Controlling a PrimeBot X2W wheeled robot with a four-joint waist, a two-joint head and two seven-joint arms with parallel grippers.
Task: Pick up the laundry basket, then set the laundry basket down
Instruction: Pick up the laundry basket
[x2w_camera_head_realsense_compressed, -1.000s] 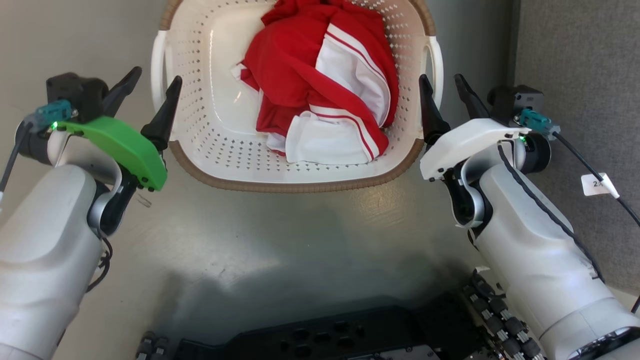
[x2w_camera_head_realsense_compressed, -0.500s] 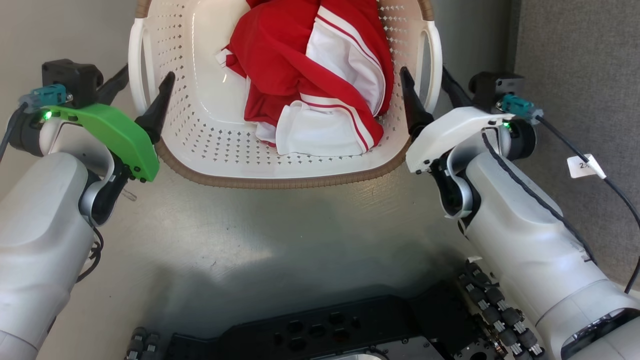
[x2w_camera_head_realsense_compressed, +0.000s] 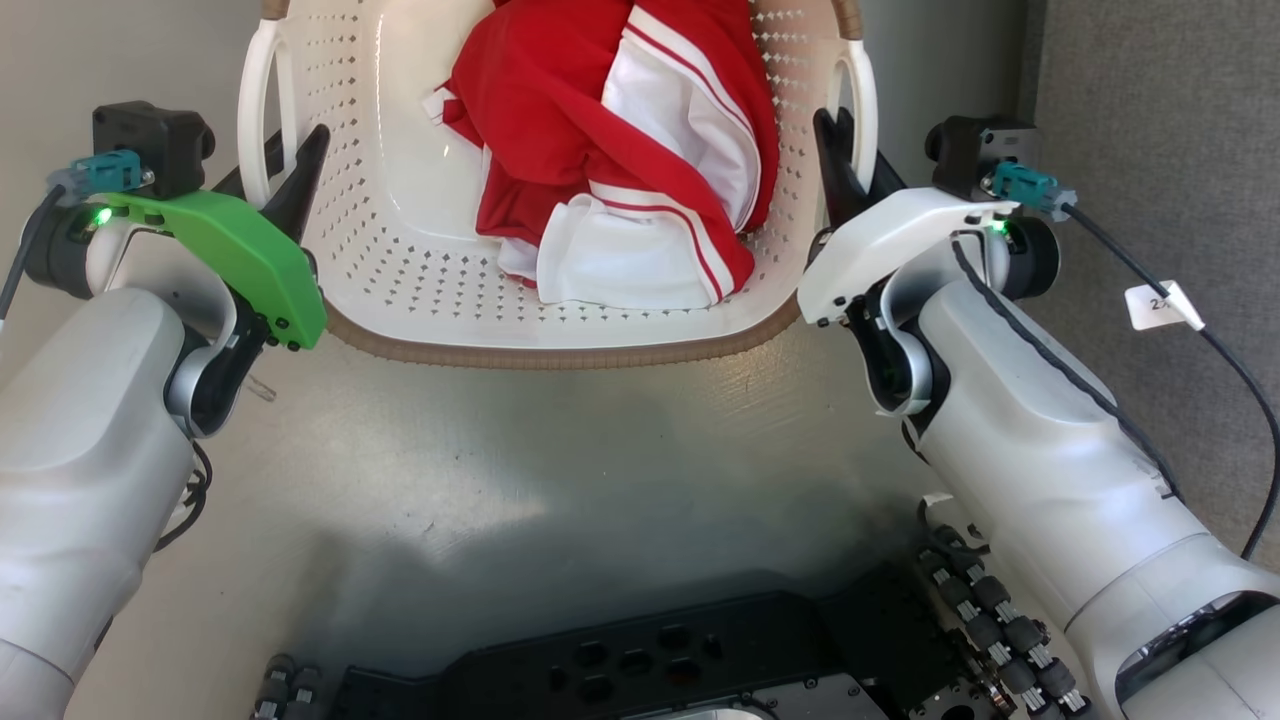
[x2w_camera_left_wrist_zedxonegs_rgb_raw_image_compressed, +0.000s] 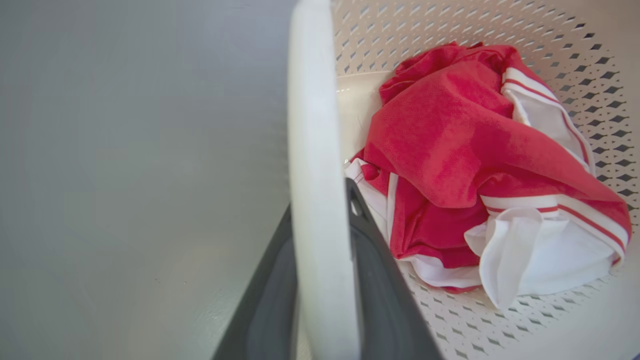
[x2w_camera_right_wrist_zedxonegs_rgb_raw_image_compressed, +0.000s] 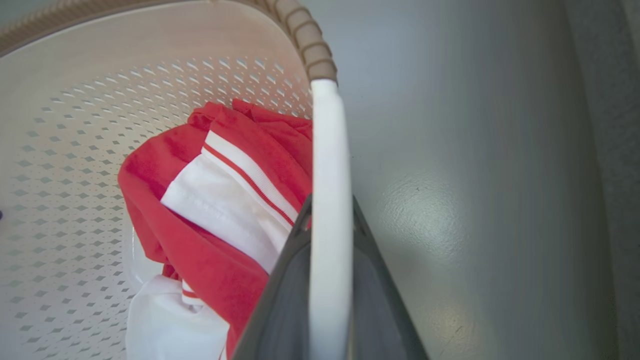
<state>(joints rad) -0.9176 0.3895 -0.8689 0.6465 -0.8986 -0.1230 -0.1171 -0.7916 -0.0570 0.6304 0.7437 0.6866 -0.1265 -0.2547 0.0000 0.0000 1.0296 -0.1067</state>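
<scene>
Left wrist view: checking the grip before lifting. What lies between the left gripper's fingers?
The white handle of the laundry basket, a left gripper finger close on each side, in the left wrist view.

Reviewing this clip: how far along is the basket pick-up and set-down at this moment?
Done: both reaches. The left claw is shut on the left handle of the laundry basket, and the right claw on the right handle. In hand: the grip before lifting; I cannot tell whether it has left the floor. Left: raising it, red-and-white clothing inside, then setting it down.
</scene>
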